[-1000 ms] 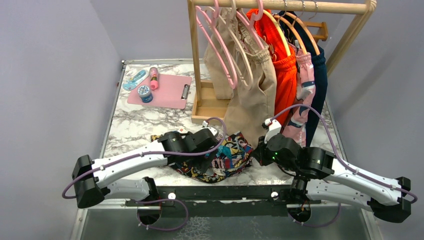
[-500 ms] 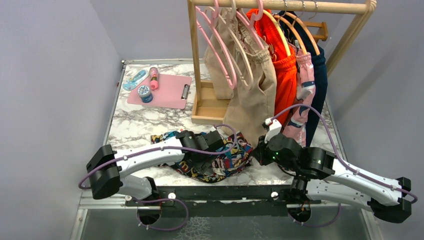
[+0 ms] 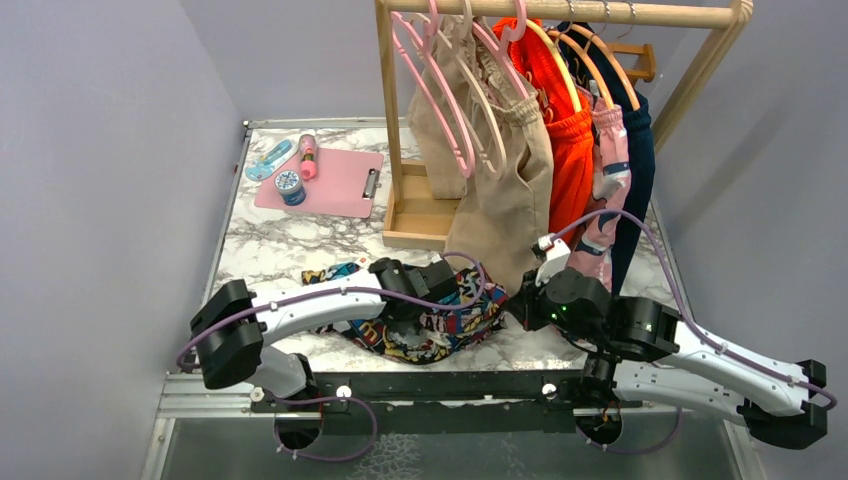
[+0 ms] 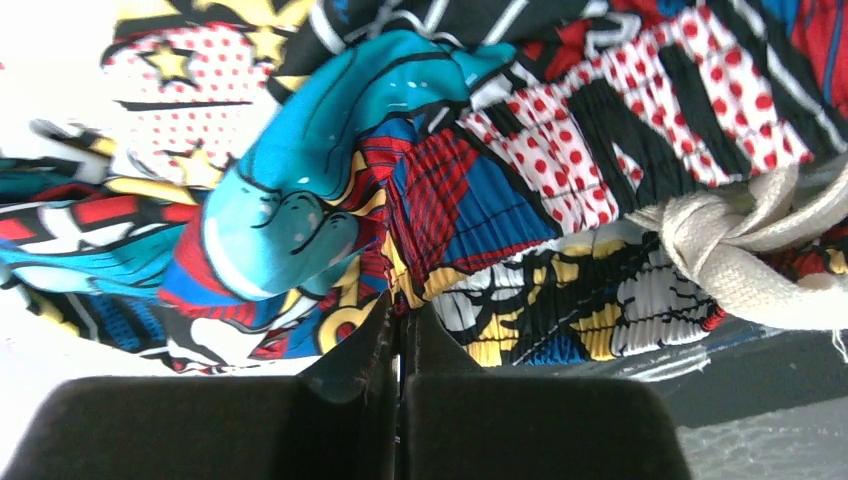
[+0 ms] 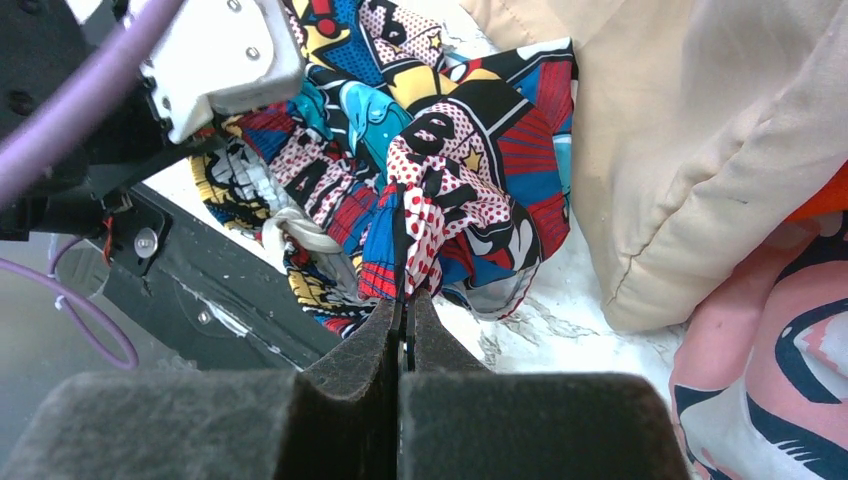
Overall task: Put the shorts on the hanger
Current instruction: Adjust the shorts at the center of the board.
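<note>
The comic-print shorts [image 3: 440,322] lie bunched on the marble table near its front edge, between the two arms. My left gripper [image 3: 447,290] is down on their upper middle and shut on a fold of the shorts [image 4: 300,210], next to the white drawstring knot [image 4: 735,255]. From the right, my right gripper [image 3: 516,305] is shut on a ridge of the shorts [image 5: 430,200] at their right edge. A slim cream hanger [image 3: 488,118] hangs on the rack at the back, beside the pink hangers [image 3: 440,95].
The wooden rack [image 3: 560,12] carries beige shorts [image 3: 500,200], an orange garment [image 3: 570,160] and pink and navy clothes that hang down to just behind my right gripper. A pink clipboard [image 3: 330,180] with small items lies back left. A black rail [image 3: 440,385] runs along the near edge.
My left arm has come down onto the shorts, and its gripper has gone from open to shut on the fabric. The right gripper has stayed shut and hardly moved.
</note>
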Robot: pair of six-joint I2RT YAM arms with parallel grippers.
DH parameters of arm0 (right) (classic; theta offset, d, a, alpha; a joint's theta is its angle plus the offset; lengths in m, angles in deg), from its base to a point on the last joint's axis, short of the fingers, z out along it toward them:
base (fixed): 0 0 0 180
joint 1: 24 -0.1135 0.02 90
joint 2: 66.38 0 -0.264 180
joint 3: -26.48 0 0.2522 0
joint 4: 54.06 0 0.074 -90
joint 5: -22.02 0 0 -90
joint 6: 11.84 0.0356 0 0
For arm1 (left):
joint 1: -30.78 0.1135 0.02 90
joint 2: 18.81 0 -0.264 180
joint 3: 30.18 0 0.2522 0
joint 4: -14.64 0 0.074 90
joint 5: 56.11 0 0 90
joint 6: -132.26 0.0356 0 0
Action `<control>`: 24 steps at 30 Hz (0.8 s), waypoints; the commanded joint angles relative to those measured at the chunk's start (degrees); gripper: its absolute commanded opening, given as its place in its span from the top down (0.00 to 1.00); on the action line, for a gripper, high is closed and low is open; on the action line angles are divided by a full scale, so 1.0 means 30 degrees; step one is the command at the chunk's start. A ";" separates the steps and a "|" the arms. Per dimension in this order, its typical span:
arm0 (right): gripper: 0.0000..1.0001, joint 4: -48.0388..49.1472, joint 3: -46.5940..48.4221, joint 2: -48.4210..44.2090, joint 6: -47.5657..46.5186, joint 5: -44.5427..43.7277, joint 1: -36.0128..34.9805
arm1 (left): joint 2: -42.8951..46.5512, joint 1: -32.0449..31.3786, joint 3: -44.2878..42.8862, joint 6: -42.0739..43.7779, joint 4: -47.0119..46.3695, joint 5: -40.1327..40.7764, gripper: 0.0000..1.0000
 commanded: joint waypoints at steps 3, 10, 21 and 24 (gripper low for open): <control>0.99 0.0885 0.0324 -0.0178 -0.0043 -0.0372 0.0087 | 0.3344 0.1392 -0.1860 -0.1134 0.0345 0.4326 1.00; 0.99 0.2580 0.0959 0.0673 -0.0130 -0.1011 0.0094 | 0.7549 0.3189 -0.5697 -0.2074 0.0367 0.8079 1.00; 0.99 0.3548 -0.1841 0.2329 0.3150 -0.0969 0.0087 | 1.2474 0.3193 -0.2879 -0.3266 -0.1075 0.8572 1.00; 0.99 0.3598 -0.2000 0.3020 0.3318 -0.0688 0.0096 | 1.2587 0.3193 -0.1974 -0.3733 -0.1244 0.8224 1.00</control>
